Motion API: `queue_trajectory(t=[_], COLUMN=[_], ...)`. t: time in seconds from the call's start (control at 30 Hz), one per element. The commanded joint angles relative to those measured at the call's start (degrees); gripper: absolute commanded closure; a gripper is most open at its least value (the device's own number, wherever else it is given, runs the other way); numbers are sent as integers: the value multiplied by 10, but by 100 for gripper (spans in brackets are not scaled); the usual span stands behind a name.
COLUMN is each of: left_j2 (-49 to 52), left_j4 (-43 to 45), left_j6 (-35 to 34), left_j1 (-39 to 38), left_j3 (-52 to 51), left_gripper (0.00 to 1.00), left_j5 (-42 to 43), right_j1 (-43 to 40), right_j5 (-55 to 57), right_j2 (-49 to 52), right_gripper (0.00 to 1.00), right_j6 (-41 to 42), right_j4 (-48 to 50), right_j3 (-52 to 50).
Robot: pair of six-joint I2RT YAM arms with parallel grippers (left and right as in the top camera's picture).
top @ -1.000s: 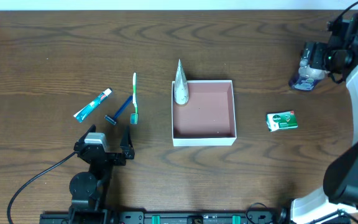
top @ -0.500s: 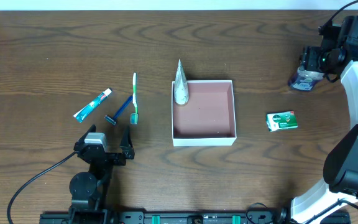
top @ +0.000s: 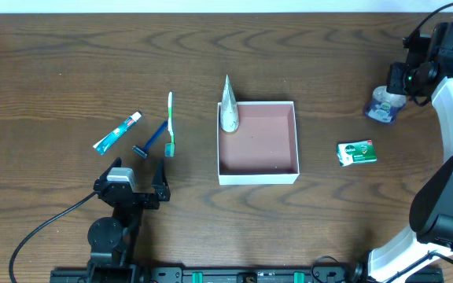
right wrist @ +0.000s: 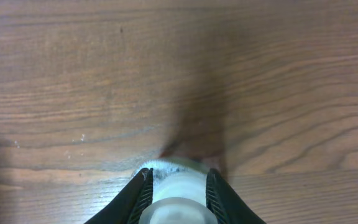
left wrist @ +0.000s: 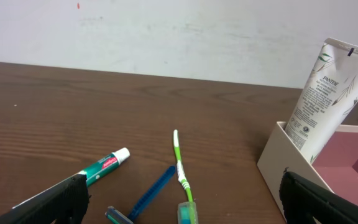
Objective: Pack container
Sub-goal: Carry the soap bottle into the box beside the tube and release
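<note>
Right end effector clamped on small bottle, pinching its white top. Box sits on table well to its left, nearer the base; square, no long axis. Left end effector wide open, empty, roughly as near. Tube in box corner reads PANTENE.
</note>
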Motion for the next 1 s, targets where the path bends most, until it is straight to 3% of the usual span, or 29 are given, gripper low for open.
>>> queue_trajectory(t=[0.0,0.27,0.5,0.77,0.97], left_j2=[0,0,0,0,0], left_j4=[-21,-21,-21,-21,-21], left_j6=[-5,-5,-5,-5,-5], left_j1=[3,3,3,3,3], left_j3=[-9,-9,-9,-9,-9], left_gripper=[2,2,2,2,2], left_j5=[10,10,10,10,10], right_j1=[0,25,94,258,372], right_j5=[-13,-23,-43,-55,45], right_j2=[2,-51,-174,-274,-261], right_gripper=[99,99,99,99,99], right_j6=[-2,-2,-2,57,127], right_j4=[3,6,9,1,-8], right_j3=[1,6,7,7,-7])
